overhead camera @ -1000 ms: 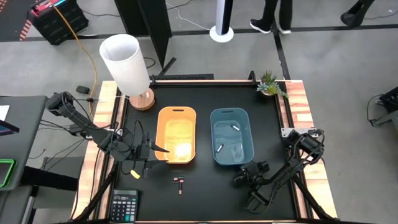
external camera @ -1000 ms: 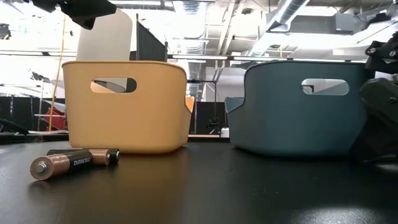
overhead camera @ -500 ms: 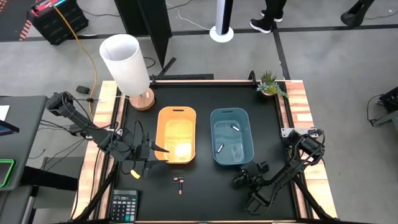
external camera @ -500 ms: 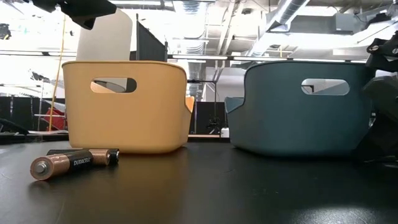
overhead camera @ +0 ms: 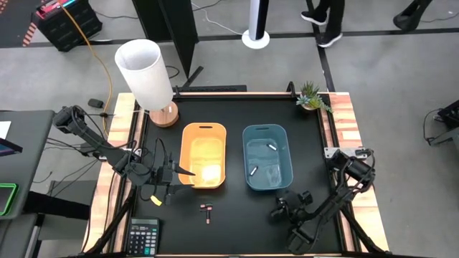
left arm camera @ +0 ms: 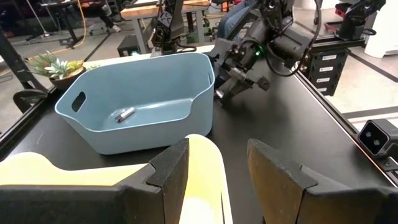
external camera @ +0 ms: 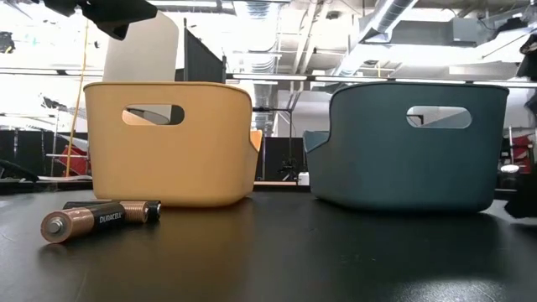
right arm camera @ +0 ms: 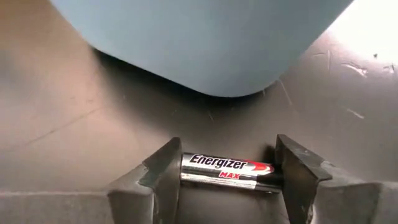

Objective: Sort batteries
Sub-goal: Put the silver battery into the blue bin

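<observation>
One silver Energizer battery (right arm camera: 227, 171) clamped endwise in right tool (right arm camera: 227, 175), left tool (left arm camera: 217, 180) apart — seemingly empty — over smooth orange bin (overhead camera: 204, 155).

Two dark copper-ended cylindrical batteries (external camera: 101, 220) lie side by side on the near table. Two silver batteries (overhead camera: 262, 158) lie in the blue bin. A silver Energizer battery (right arm camera: 227, 170) sits crosswise between the right gripper's (right arm camera: 227, 177) fingers.

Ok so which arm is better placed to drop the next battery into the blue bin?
Right. The right gripper holds a silver battery between its fingers, on the table just in front of the blue bin. The left gripper sits at the orange bin's near corner, holding nothing.
</observation>
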